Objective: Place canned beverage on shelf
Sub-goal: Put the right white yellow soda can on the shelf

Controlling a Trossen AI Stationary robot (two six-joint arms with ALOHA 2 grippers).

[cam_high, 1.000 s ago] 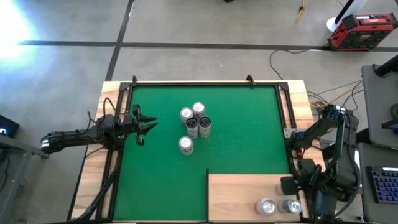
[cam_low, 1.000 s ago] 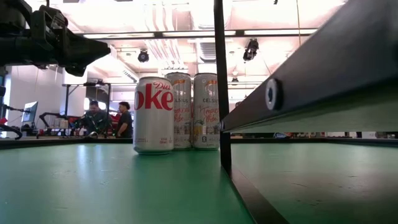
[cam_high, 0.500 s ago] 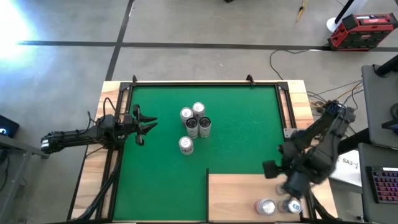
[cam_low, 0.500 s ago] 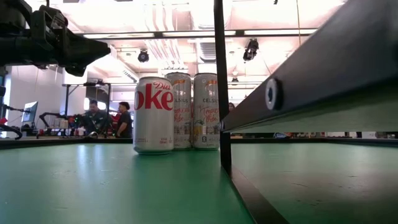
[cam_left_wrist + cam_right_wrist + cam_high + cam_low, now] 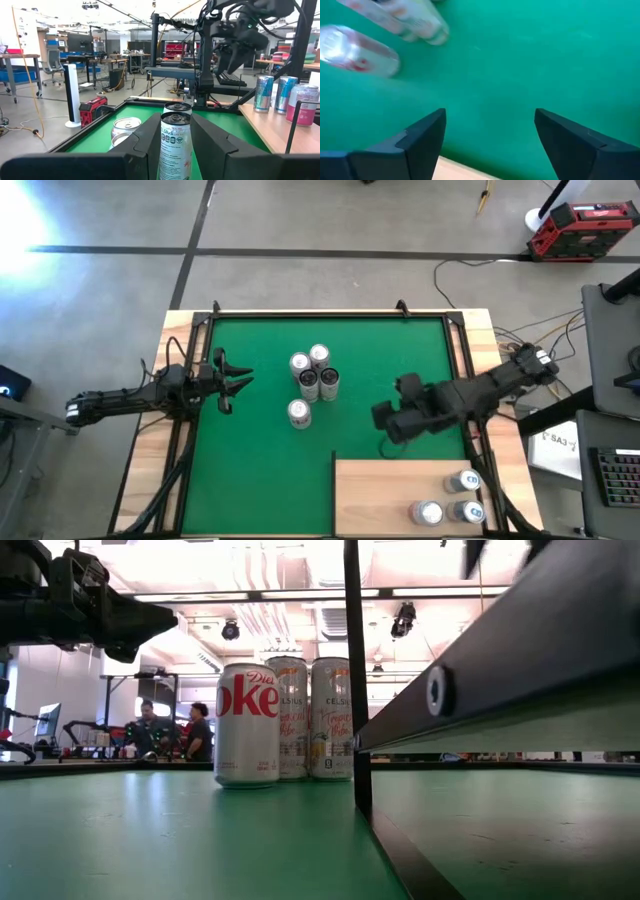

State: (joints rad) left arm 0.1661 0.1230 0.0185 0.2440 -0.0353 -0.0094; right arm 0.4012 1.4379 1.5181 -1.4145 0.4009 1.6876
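When going for the next can, keep the right gripper (image 5: 392,420) released, as now: fingers (image 5: 422,135) spread wide, nothing between them. Positioned above the green mat (image 5: 400,360), just beyond the far edge of the shelf (image 5: 385,495), toward the mat's right half and well apart from every can. Judged as the step in hand: reach for another can from the cluster of five (image 5: 312,380) standing upright near the mat's centre. Take the lone can (image 5: 298,412) on the cluster's near side first; probably the easiest, being set slightly apart from the four packed close behind it. Approach from the shelf side, level and low, with the jaws wider than the can body. Centre the can between the fingers before clenching, and grip at mid-height rather than at the rim. Avoid brushing the neighbouring cans; likely to topple or roll if struck. Lift straight up until clear of the cluster, then carry toward the near right corner of the mat, the location of the shelf. Note three cans (image 5: 463,480) already grouped at the shelf's right end, two along its near edge. Set the new can down upright on the bare plywood to their left, near but not touching. Release only with the base flat on the panel. Leave the left gripper (image 5: 235,377) parked at the mat's left edge, also unclenched and empty, pointing toward the cluster but short of it.
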